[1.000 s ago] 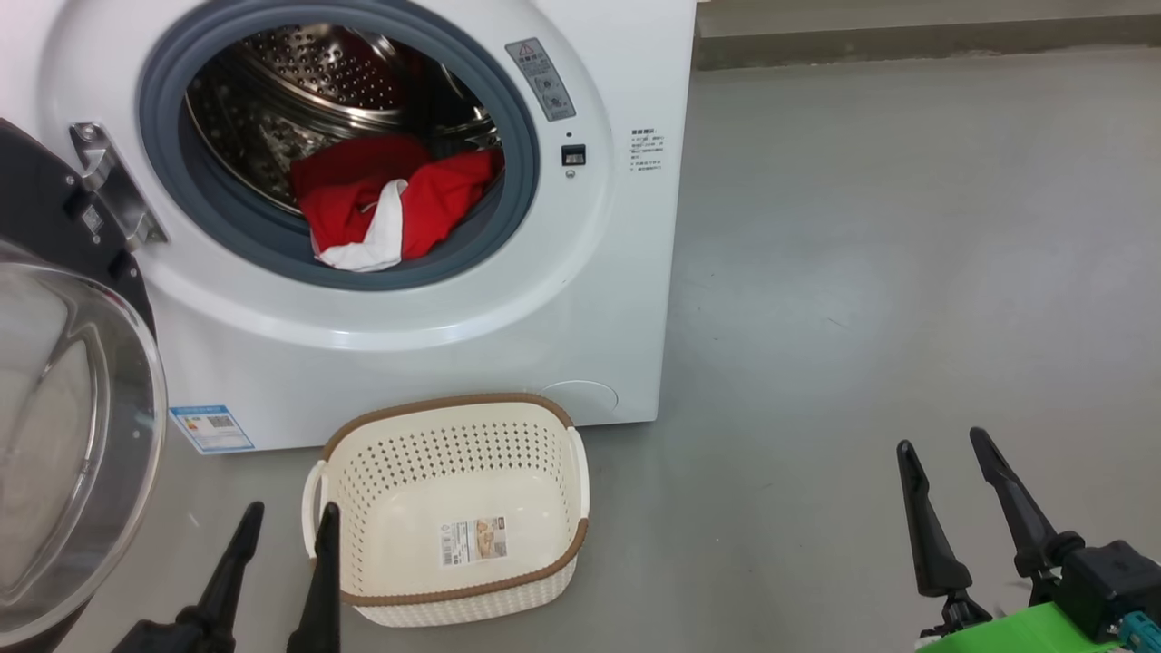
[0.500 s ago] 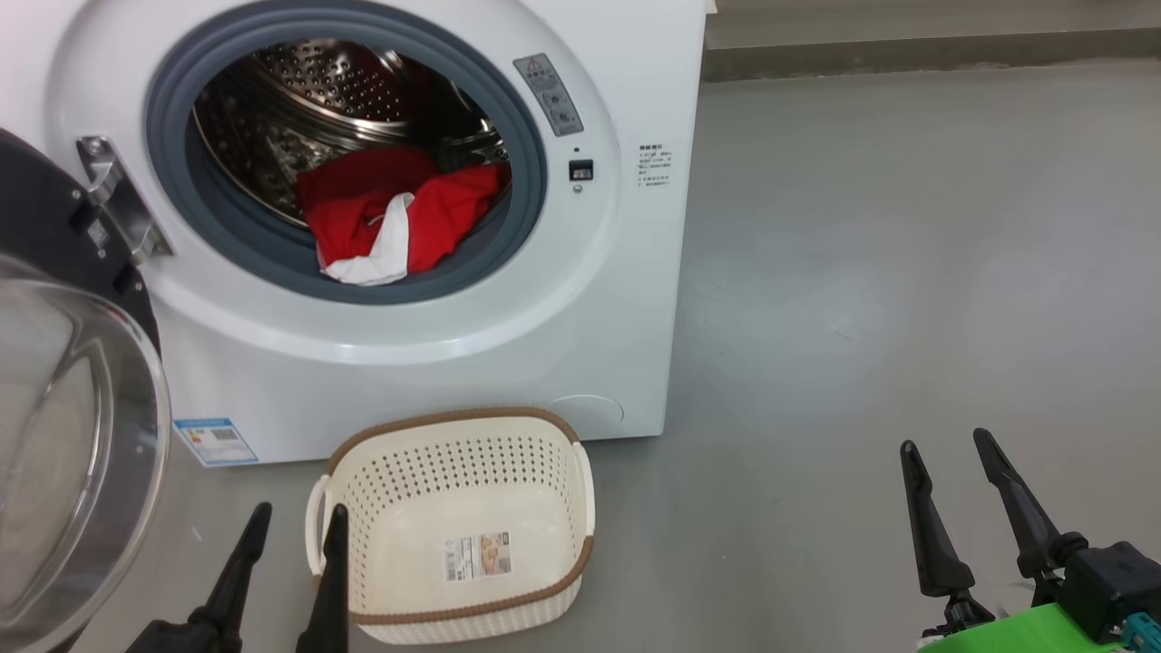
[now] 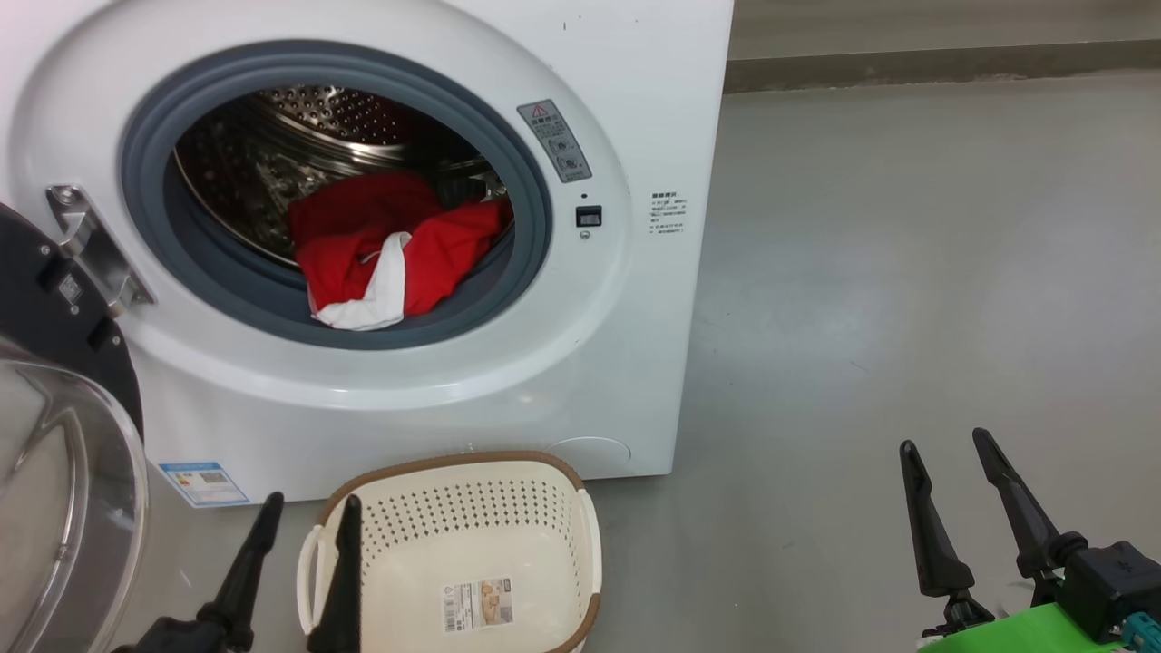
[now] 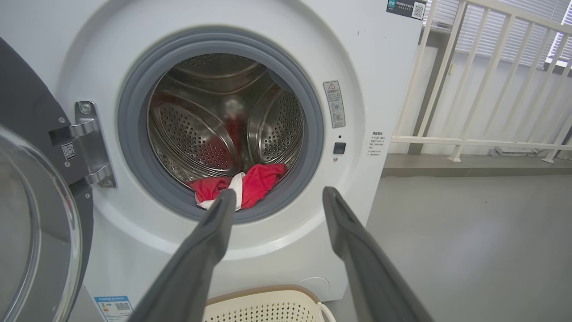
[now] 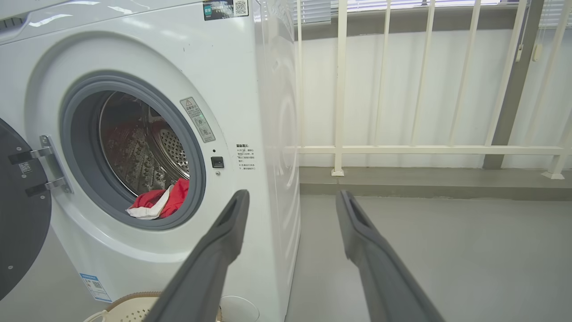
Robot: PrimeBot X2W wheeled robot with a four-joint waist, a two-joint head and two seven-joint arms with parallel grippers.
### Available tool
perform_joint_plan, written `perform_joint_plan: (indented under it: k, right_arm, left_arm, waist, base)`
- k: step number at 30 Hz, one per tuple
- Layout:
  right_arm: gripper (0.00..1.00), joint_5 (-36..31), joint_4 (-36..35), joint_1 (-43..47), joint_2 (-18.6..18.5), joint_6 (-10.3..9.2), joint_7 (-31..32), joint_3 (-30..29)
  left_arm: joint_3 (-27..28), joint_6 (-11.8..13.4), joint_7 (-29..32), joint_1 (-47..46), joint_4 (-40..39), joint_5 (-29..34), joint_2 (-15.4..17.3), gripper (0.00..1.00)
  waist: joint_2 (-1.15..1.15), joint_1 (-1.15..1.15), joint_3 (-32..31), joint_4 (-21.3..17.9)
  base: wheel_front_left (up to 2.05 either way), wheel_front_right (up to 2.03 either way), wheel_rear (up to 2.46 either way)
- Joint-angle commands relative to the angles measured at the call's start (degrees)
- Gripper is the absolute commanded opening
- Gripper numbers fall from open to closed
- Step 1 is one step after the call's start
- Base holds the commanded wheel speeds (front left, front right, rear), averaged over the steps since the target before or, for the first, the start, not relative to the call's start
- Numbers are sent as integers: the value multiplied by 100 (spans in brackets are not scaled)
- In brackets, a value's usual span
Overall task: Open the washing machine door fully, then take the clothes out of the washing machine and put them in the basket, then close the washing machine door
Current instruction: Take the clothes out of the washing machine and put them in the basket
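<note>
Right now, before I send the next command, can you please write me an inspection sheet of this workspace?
Surface: grey floor, smooth and even.
Job's things: washing machine door stands open at the left; clothes lie at the front of the drum inside the washing machine; basket sits on the floor in front of the machine, with just a sticker on its bottom.
Clutter: nothing seen.
End effectors: left end effector open, holding nothing, at the basket's left side; right end effector open, holding nothing, over the floor.
Cables: nothing seen.
Surroundings: white railing on a raised ledge beyond the machine.
</note>
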Motion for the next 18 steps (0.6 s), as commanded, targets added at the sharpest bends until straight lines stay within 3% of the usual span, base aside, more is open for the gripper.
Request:
perform_joint_plan:
  k: [1,18]
  right_arm:
    - [100,37,-155,-93,-77,36,-37,116]
    - [100,51,-141,-175,-77,36,-37,182]
  left_arm:
    - [143,21,3,-119,-187,35,104,100]
    - [138,281,-27,-142,-246,111,27,100]
  waist:
    - [0,0,5,3]
    - [0,0,58,6]
  base:
    - [6,-6,0]
    - [0,0,0]
